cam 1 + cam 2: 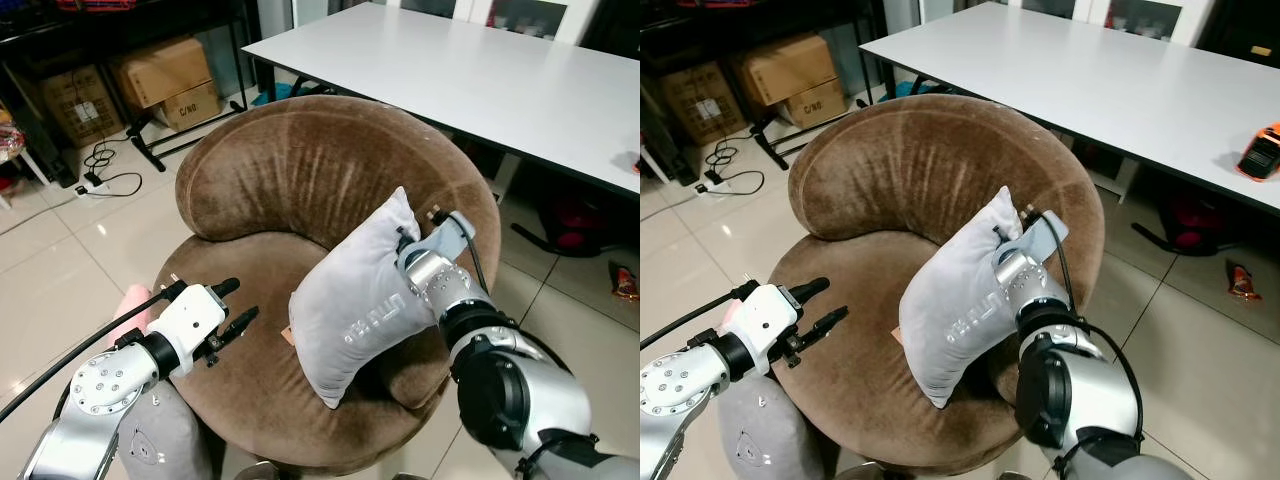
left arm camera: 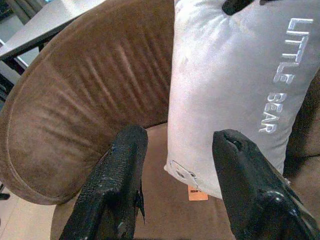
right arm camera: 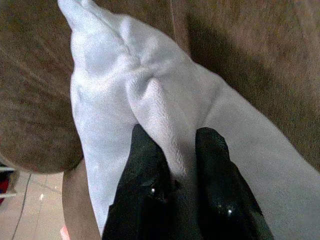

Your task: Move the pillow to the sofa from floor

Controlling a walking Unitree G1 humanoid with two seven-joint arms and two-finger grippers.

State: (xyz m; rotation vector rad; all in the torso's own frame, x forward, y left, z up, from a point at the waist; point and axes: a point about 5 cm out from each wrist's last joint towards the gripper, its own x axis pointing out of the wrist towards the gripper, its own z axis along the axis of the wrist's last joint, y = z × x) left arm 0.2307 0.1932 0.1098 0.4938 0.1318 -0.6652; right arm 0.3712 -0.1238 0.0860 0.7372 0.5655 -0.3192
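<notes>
A grey pillow [image 1: 350,300] printed "LITTLE BEAR" stands on edge on the seat of the round brown sofa [image 1: 290,170], leaning toward its right side. My right gripper [image 3: 172,145] is shut on a fold of the pillow's upper right edge, close to the backrest. My left gripper [image 1: 235,305] hovers open over the seat's left front, a short way from the pillow, with nothing between its fingers [image 2: 120,170]. An orange tag [image 2: 195,192] hangs at the pillow's lower edge.
A white table [image 1: 480,70] stands right behind the sofa, with an orange object [image 1: 1260,150] on it. Cardboard boxes [image 1: 165,75] and cables [image 1: 100,170] lie at the far left. Another grey cushion [image 1: 165,440] and a pink item [image 1: 130,305] sit on the floor under my left arm.
</notes>
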